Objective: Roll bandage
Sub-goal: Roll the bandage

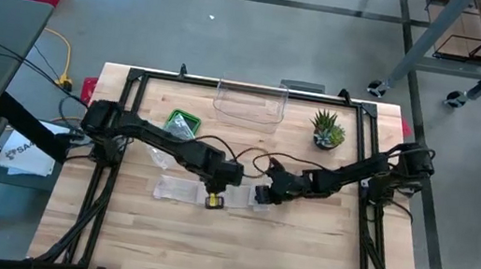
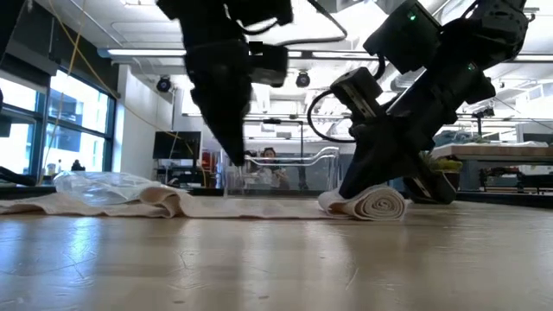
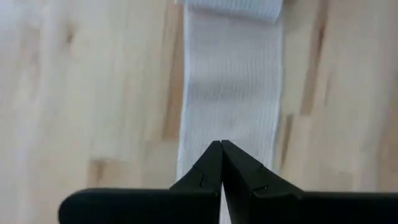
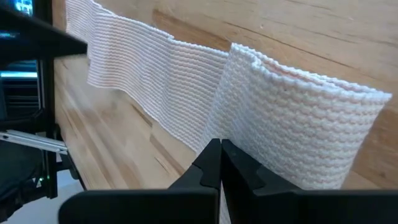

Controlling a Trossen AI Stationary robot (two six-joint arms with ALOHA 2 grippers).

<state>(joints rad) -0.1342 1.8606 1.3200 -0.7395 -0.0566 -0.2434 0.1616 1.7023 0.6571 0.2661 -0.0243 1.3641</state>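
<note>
Bandage [image 1: 178,189]: lying flat across the middle of the wooden bench [image 1: 233,256], one end wound into a roll [image 2: 373,204]; the unrolled strip is stretching away from the roll toward the left arm's side.
Roll position: resting on the bench surface in the low view, spiral end facing the camera, directly beneath the right arm's tip.
Left pincer [image 1: 214,190]: fingers [image 3: 205,174] pressed together, nothing between them; pointing down over the flat strip [image 3: 230,93], with the strip running straight ahead of the tips.
Right pincer [image 1: 262,195]: fingers [image 4: 208,165] together, nothing clamped; sitting just beside the rolled end [image 4: 305,137], whether touching it cannot be told.
Relation between pincers: both standing near each other at bench centre, the left one over the flat strip, the right one at the roll.
Other items: a clear plastic container [image 1: 249,104] standing at the far edge, a small potted plant [image 1: 327,130] to its right, a green tray [image 1: 183,123] to its left, a crumpled clear bag [image 2: 102,185] lying near the strip's far end.
</note>
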